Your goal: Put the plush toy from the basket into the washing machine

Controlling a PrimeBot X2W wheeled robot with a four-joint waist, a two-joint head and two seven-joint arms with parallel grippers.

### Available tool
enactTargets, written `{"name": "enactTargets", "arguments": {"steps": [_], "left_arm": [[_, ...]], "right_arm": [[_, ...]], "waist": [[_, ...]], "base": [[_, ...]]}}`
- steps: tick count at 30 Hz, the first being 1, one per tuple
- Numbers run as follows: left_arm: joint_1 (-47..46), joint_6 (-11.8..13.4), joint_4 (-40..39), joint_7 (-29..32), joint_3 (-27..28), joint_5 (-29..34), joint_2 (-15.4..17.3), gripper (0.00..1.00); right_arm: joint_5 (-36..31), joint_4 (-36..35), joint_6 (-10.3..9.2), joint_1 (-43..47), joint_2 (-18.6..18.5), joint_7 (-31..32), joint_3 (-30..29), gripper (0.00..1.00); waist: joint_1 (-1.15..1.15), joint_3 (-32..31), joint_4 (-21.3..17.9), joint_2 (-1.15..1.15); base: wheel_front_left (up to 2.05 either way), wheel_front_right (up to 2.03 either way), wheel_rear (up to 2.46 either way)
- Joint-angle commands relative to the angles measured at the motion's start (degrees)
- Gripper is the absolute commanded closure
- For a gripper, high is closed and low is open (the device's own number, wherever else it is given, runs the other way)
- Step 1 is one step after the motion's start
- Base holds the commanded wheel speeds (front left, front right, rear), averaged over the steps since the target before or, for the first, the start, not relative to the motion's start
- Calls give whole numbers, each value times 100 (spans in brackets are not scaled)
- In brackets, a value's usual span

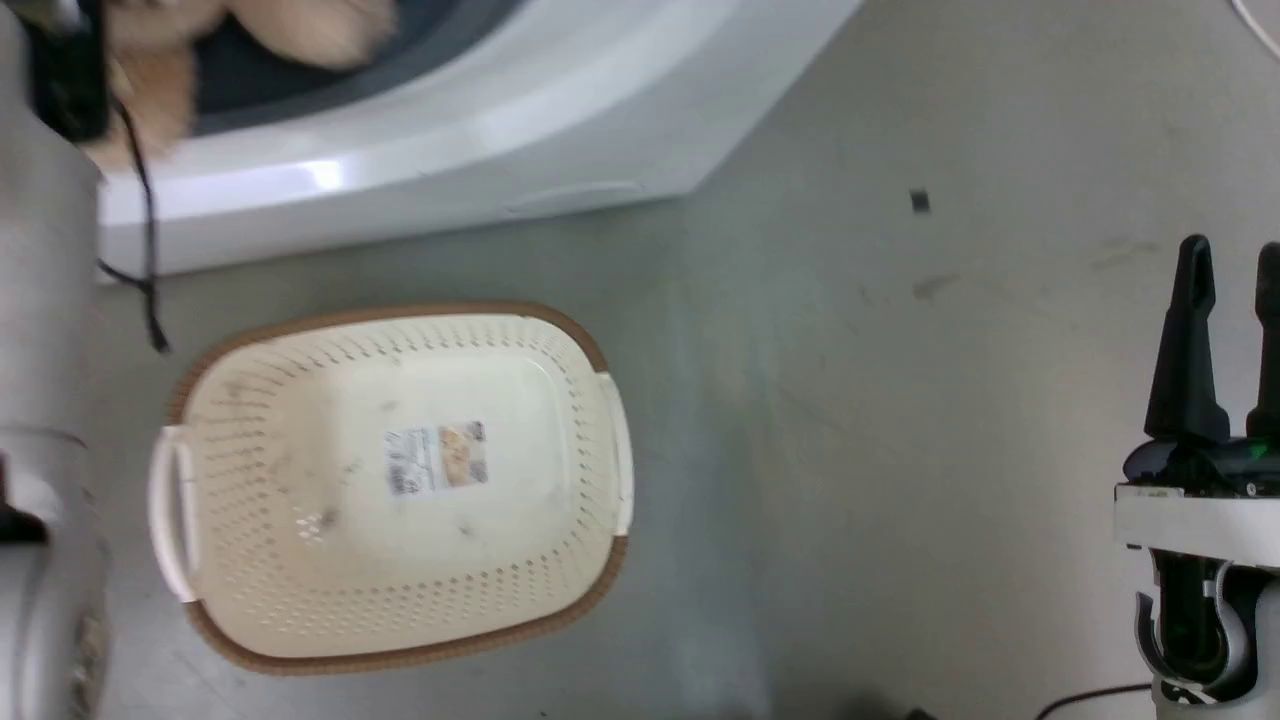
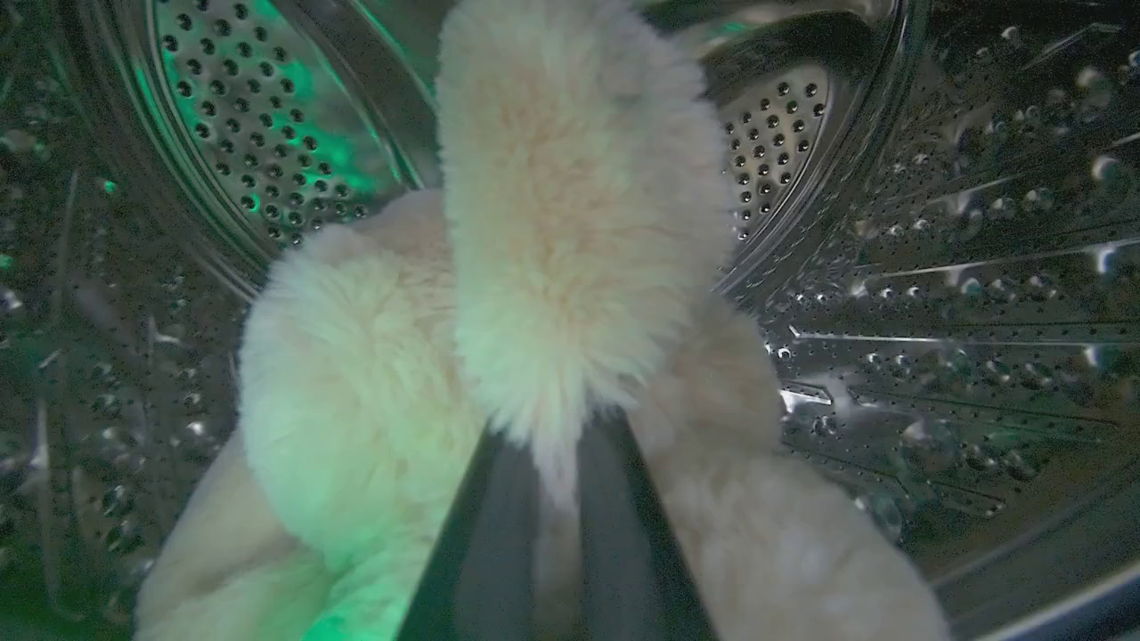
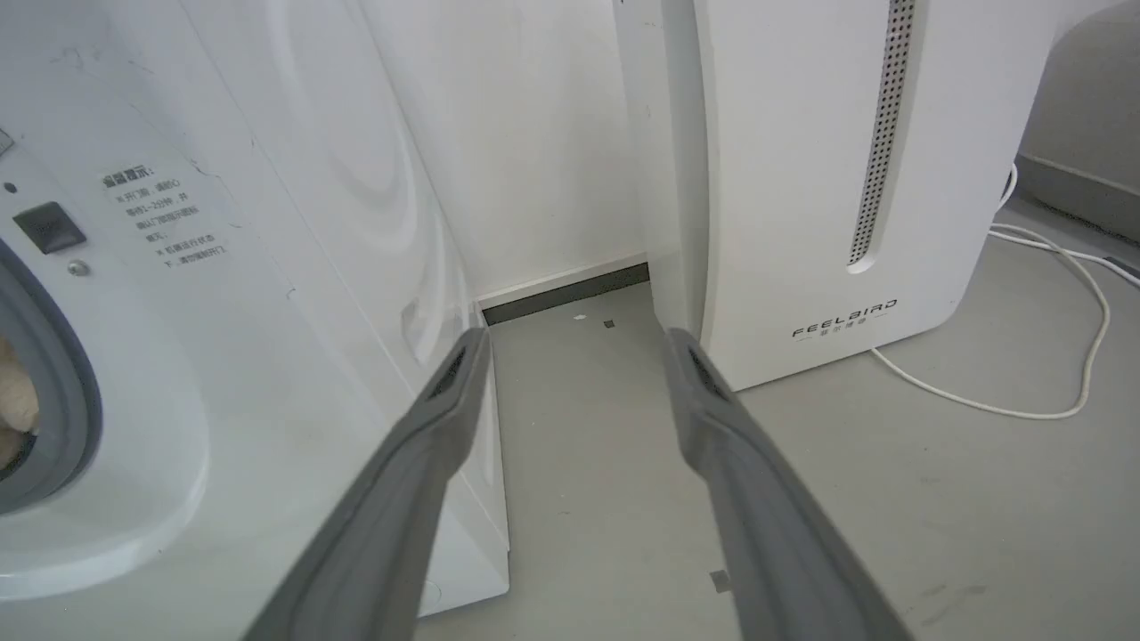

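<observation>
So, left hand [image 2: 557, 445] narrow, pinching fur of plush toy [image 2: 579, 223], toy inside washing machine [image 2: 935, 267]. Basket [image 1: 560, 330] on floor [image 1: 900, 450]. Right hand [image 3: 574, 343] wide, idle. Tip: reach deeper before letting go, so no limb flops back out.

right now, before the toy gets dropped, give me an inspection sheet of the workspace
surface: grey floor, scuffed.
job's things: plush toy held inside the drum of the washing machine; basket on the floor before it, holding just a sticker.
clutter: small dark scrap on the floor.
grippers: left gripper shut on the plush toy; right gripper open, holding nothing.
cables: black cable hanging by the left arm; white cable beside the white appliance.
surroundings: white wall.
</observation>
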Motion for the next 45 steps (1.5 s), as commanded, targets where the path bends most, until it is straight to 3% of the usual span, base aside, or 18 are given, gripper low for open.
{"name": "enactTargets", "arguments": {"steps": [1, 9, 15, 16, 21, 29, 45], "left_arm": [[-290, -16, 30, -33, 24, 51, 71, 100], [-1396, 51, 229, -34, 186, 110, 460, 100], [-1624, 174, 279, -34, 167, 270, 600, 100], [-1617, 238, 249, -34, 173, 308, 613, 0], [-1235, 209, 266, -34, 151, 323, 503, 0], [-205, 201, 131, -34, 262, 178, 51, 0], [2763, 446, -1885, -34, 514, 573, -947, 0]], "right_arm": [[41, -41, 3, -107, -4, -25, 23, 0], [251, -97, 3, -250, -4, -25, 162, 0], [308, -71, 3, -281, -4, -25, 199, 0], [324, -52, 3, -291, -4, -25, 214, 0], [263, -2, 3, -310, -4, -25, 218, 0], [14, 134, 3, -230, -4, -25, 195, 0], [-687, 266, 3, 325, -4, -25, 134, 0]], "waist": [[-1, 480, -367, 0], [-1, 981, -681, 0], [-1, 1097, -729, 0], [-1, 1091, -708, 0], [-1, 868, -565, 0], [-1, 211, -166, 0], [-1, -1513, 783, 0]], "base": [[0, 0, 0], [0, 0, 0], [0, 0, 0], [0, 0, 0], [0, 0, 0], [0, 0, 0], [0, 0, 0]]}}
